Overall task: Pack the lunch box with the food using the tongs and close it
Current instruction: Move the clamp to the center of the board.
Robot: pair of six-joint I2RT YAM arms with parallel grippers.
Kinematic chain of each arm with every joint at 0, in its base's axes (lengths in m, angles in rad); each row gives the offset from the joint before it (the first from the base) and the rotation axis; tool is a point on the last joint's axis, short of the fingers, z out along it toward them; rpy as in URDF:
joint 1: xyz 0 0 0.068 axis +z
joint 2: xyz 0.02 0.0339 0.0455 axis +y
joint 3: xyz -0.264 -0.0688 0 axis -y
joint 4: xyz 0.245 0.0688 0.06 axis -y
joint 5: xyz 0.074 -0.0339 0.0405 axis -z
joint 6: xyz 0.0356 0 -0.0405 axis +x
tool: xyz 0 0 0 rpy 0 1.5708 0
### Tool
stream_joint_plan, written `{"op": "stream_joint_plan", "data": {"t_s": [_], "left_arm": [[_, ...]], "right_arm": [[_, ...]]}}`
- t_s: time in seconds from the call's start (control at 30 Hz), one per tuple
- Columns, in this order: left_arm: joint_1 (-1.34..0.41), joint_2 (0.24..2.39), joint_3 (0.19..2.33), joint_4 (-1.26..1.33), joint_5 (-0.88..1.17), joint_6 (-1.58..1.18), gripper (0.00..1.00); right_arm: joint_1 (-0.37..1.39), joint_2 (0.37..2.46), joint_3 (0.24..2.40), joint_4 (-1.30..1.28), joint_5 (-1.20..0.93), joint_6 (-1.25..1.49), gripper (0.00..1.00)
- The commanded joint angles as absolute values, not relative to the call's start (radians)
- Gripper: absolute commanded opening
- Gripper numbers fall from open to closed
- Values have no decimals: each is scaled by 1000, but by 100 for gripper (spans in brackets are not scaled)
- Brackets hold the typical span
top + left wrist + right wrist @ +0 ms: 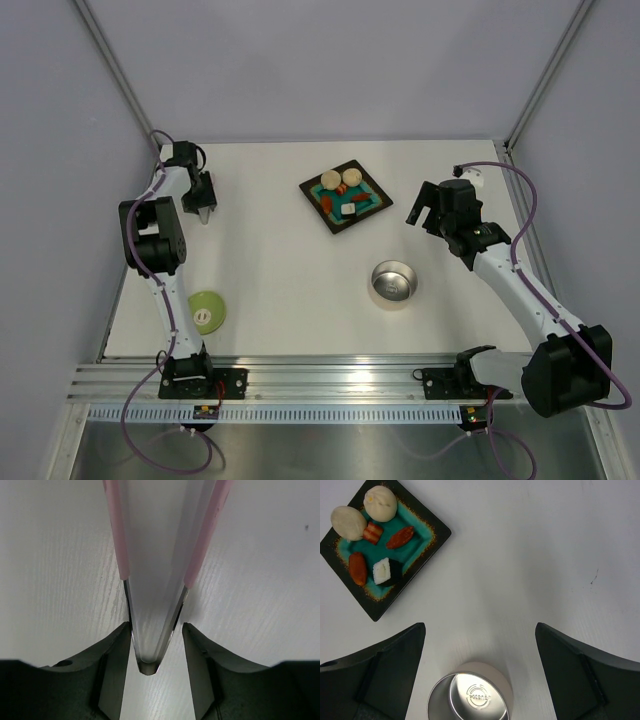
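Part open around slim pink-sleeved steel tongs (pixel 156 605) beside their hinge, my left end effector (pixel 156 625) will likely meet something light, springy, slick; right end effector (pixel 480 625) spread.

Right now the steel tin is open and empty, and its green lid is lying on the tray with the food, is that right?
Not quite. The steel tin is open and empty, but its green lid lies on the table at the near left, apart from the tray. The top external view shows it.
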State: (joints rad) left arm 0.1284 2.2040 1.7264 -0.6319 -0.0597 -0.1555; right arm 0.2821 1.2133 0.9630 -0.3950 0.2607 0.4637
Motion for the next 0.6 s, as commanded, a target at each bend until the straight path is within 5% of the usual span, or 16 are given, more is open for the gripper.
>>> {"op": "stream_joint_plan", "data": {"t_s": [0.0, 0.17, 0.27, 0.57], "left_arm": [[121, 2200, 1735, -612, -8, -147, 48], [109, 2194, 1713, -603, -8, -150, 54], [107, 2197, 1715, -598, -14, -150, 67], [109, 2276, 1816, -646, -84, -160, 61]], "right_arm": [[279, 1200, 1002, -397, 275, 483, 99], [281, 1178, 991, -405, 276, 486, 99], [279, 1166, 982, -407, 279, 488, 99], [281, 1147, 974, -422, 291, 485, 99]]}}
